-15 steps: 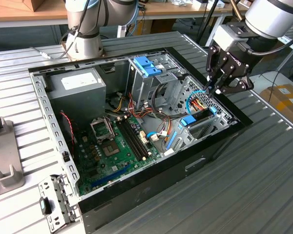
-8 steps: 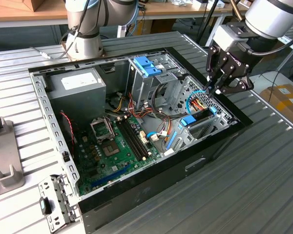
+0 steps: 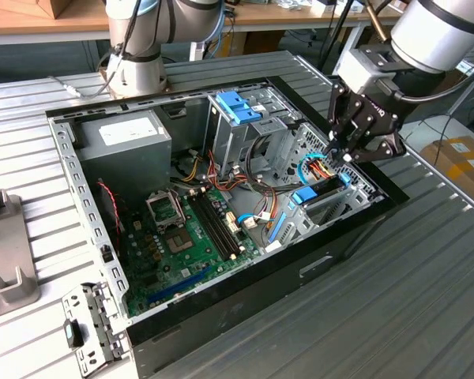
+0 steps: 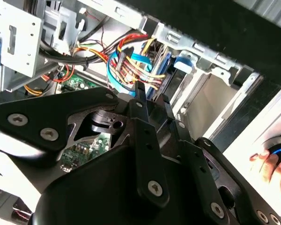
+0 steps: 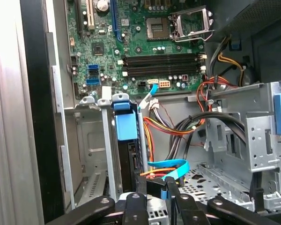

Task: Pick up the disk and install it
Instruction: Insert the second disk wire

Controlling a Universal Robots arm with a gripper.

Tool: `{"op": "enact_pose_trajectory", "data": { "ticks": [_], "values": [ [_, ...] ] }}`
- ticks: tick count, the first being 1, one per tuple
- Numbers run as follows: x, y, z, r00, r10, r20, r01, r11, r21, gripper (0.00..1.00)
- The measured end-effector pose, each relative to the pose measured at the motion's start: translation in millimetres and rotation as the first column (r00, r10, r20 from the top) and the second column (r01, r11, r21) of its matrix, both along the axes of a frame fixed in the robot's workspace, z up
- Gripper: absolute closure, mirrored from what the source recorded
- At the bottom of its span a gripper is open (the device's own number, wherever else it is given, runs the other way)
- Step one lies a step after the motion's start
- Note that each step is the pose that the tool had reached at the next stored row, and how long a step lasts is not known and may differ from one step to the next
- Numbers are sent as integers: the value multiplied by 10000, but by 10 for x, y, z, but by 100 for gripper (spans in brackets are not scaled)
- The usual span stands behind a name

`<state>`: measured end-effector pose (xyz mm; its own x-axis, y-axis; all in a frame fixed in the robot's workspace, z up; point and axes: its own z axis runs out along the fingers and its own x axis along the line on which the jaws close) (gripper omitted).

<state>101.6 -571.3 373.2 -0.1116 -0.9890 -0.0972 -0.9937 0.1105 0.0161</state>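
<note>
Black tool (image 5: 155,194) fingers close together at the disk (image 5: 129,154), which stands on edge in its bay, blue tab toward the motherboard (image 5: 140,42).

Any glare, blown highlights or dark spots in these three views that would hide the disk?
Exterior view: even light, the disk readable under the gripper. Second wrist view: the table at right blows out white, the gripper's dark body blocks much. First wrist view: the disk's blue tab clear, its body below shadowed.
</note>
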Motion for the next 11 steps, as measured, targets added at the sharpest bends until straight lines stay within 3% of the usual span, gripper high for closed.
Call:
{"op": "enact_pose_trajectory", "data": {
  "ticks": [2,6,11],
  "values": [
    [-49,-13,-10,10000,0,0,0,10000,-5,73],
    [-73,-84,-28,10000,-11,-1,11,10000,-18,73],
    [-74,-86,-63,9976,-692,0,692,9976,-39,73]
  ]
}}
